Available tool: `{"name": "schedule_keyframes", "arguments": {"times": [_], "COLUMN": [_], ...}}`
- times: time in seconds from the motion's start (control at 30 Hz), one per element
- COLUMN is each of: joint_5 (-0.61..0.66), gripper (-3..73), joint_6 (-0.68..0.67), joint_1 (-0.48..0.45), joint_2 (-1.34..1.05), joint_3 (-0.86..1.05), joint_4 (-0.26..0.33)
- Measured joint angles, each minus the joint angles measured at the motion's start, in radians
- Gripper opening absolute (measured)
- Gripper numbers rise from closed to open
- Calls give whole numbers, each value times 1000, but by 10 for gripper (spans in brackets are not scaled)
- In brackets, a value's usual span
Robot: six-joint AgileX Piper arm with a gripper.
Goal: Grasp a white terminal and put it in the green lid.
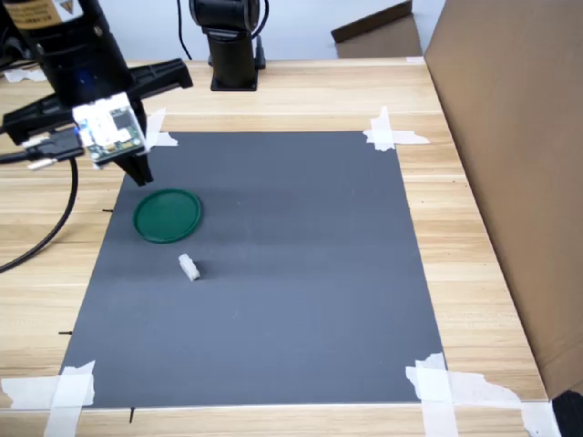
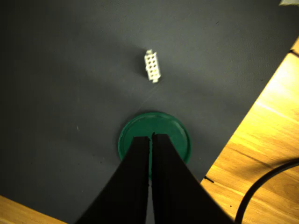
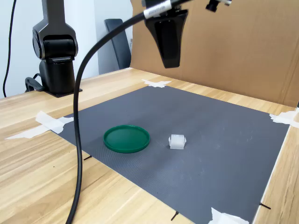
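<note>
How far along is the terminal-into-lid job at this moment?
Nothing looks done yet. The white terminal lies on the grey mat beside the green lid, apart from it, and the lid is empty. The gripper hangs above the lid with its jaws together and nothing between them. Left to do: the approach to the terminal, the grasp, the carry and the release into the lid.
</note>
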Motion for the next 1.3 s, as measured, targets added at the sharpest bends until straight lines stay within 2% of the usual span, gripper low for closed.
{"name": "schedule_keyframes", "arguments": {"times": [0.07,0.17,0.3,0.33,0.37,0.5,0.53,0.57,0.6,0.67,1.0,1.3], "joint_5": [0,-1,-2,-2,-2,-2,-2,-2,-6,-22,-8,-9], "gripper": [-6,160,292,387,445,548,581,591,597,599,599,599], "joint_6": [-35,-101,-130,-148,-165,-208,-219,-218,-199,-145,-58,-65], "joint_1": [0,0,0,0,0,14,54,72,124,178,184,184], "joint_2": [0,0,0,0,0,0,0,0,0,5,155,200], "joint_3": [32,86,86,86,86,86,86,86,86,85,-78,-75], "joint_4": [-9,-12,-12,-13,-12,-22,-55,-88,-167,-224,-168,-180]}}
